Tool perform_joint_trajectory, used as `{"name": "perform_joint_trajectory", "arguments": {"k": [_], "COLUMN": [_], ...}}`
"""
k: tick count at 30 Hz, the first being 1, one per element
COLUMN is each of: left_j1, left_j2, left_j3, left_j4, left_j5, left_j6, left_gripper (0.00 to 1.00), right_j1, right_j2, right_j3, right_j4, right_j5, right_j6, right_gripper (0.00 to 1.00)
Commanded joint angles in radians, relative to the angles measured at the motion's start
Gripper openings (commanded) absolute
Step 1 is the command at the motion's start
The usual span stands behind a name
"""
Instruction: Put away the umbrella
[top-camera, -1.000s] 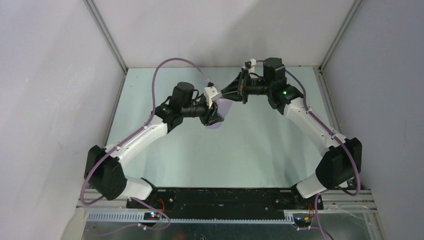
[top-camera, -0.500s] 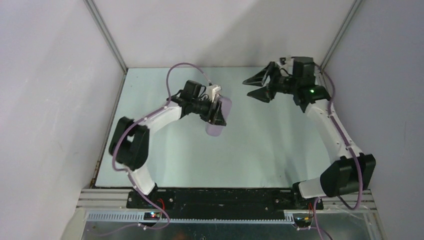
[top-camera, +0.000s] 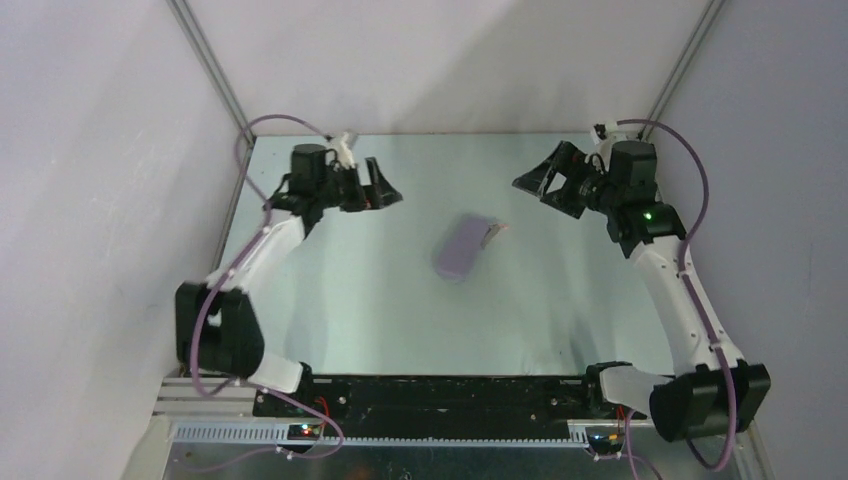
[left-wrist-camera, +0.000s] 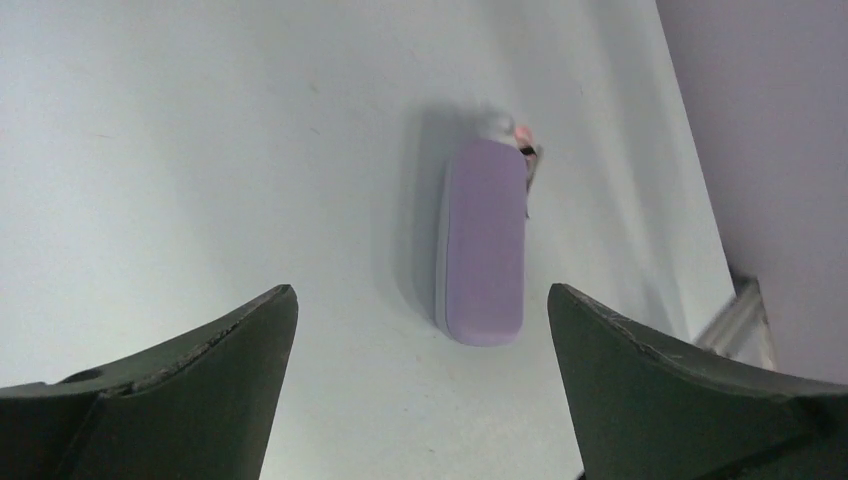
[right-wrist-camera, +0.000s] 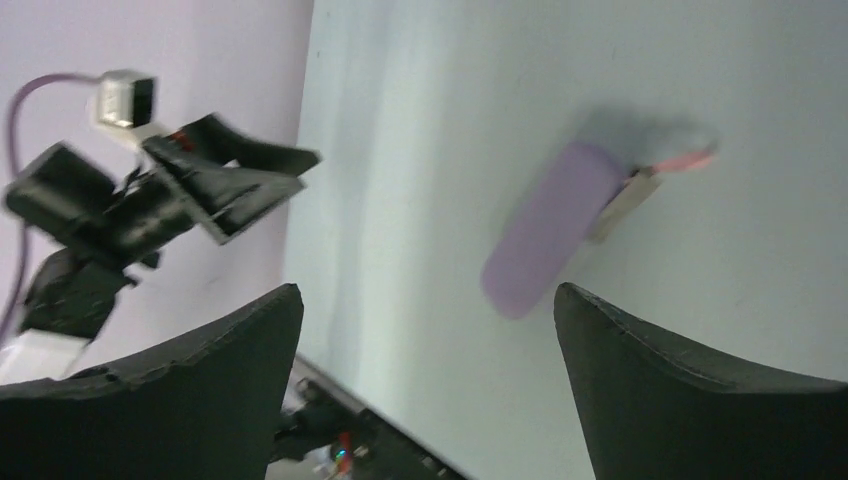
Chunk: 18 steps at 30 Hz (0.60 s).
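The left gripper (top-camera: 382, 185) hangs well to the left of the case (top-camera: 460, 247) and a little beyond it. Its jaws stand wide apart with nothing between them. Its wrist view looks straight down the gap at the case, which suggests the arm is clear of the work but watching it.

The case lies flat on the table (top-camera: 350, 300), slantwise, and neither arm touches it. It looks shut along the long side that shows.

Of the umbrella (left-wrist-camera: 521, 134), only a small pink bit with a dark edge shows, poking out at the case's far end. The rest is hidden, so it is most likely packed inside. A pale flap (right-wrist-camera: 622, 205) sits beside that bit, against the case's right edge. I cannot tell whether it belongs to the case or to the canopy.

The right gripper (top-camera: 538, 178) hangs well to the right of the case, about as far beyond it as the left one. Its jaws are also spread and empty.

With both grippers free and set apart on either side of the case, the stowing looks done or nearly so. The one doubt is the pink end: if fabric is caught in the seam, the case may not be fully closed.
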Motion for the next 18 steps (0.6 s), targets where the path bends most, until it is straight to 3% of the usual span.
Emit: {"name": "perform_joint_trajectory", "arguments": {"k": [1, 5, 9, 11, 14, 18], "left_j1": [0.064, 0.070, 0.072, 0.072, 0.072, 0.072], "left_j2": [-0.230, -0.452, -0.475, -0.473, -0.514, -0.616], "left_j3": [-0.087, -0.222, -0.214, -0.231, -0.329, -0.534], "left_j4": [0.070, 0.180, 0.064, 0.010, 0.057, 0.259], "left_j5": [-0.251, -0.518, -0.764, -0.815, -0.884, -1.003], "left_j6": [-0.019, 0.032, 0.023, 0.036, 0.052, 0.172], "left_gripper": [1.00, 1.00, 0.99, 1.00, 1.00, 0.99], "right_j1": [0.004, -0.008, -0.005, -0.019, -0.064, -0.080], "right_j2": [-0.098, -0.124, -0.170, -0.177, -0.192, -0.199], "right_j3": [-0.003, -0.047, -0.234, -0.395, -0.528, -0.689], "right_j4": [0.155, 0.144, 0.341, 0.436, 0.572, 0.763], "right_j5": [0.202, 0.413, 0.473, 0.539, 0.580, 0.631], "right_j6": [-0.196, -0.174, -0.443, -0.442, -0.464, -0.574], "right_gripper": [0.99, 0.99, 0.99, 0.98, 0.95, 0.98]}}
